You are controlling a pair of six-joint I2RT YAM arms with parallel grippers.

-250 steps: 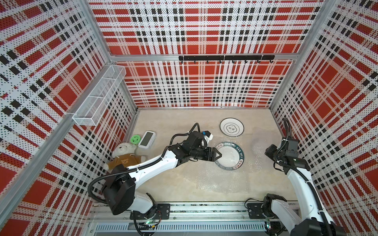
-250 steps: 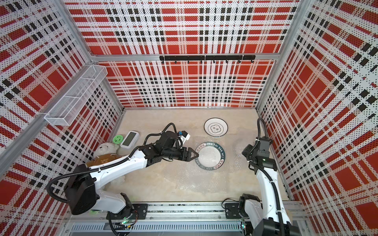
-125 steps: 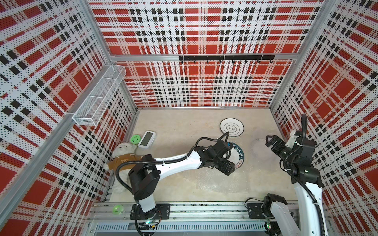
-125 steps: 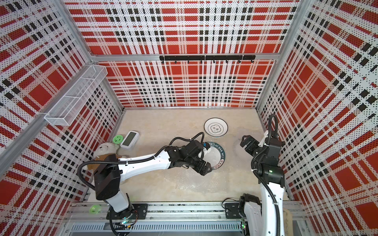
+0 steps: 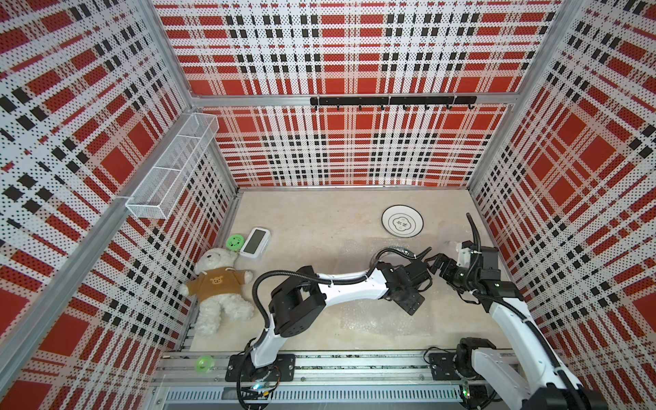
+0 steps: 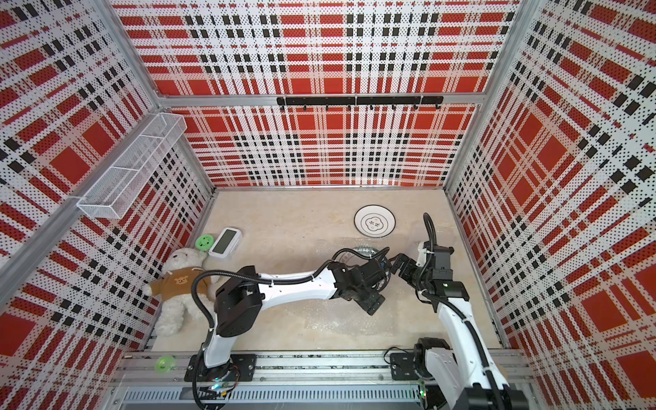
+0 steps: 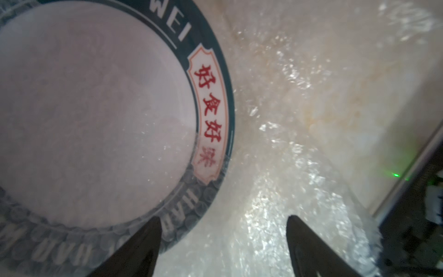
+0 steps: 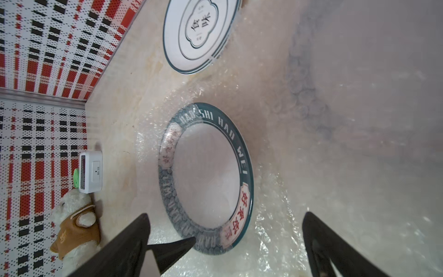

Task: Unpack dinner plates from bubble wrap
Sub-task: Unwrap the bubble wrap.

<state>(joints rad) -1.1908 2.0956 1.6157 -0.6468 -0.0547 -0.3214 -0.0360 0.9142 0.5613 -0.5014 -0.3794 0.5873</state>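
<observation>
Lying flat on the table (image 5: 312,220), the dinner plate (image 8: 206,177) rests on a sheet of bubble wrap (image 8: 275,215), with a fold of the film over one side of its rim. Its dark teal band carries white capitals reading "HAO SHI HAO WEI". More capitals show under the film, but they are too blurred to read. Two cream cartouches break the band, and the clearer one holds four red characters, 好食好味, the last dimmed by the film.

The left claw (image 7: 223,217) stands wide, one finger over the band and the other over the wrap beside the plate, gripping nothing. The right claw (image 8: 225,214) is also spread wide with nothing in it, close to the same edge of the plate.

Nearer the back wall sit stacked white plates (image 5: 402,221). The top one bears 食味 in black inside a scalloped outline, with smaller marks too small to read. A white device (image 8: 91,171) beside the teddy bear (image 5: 216,284) has a tiny unreadable label.
</observation>
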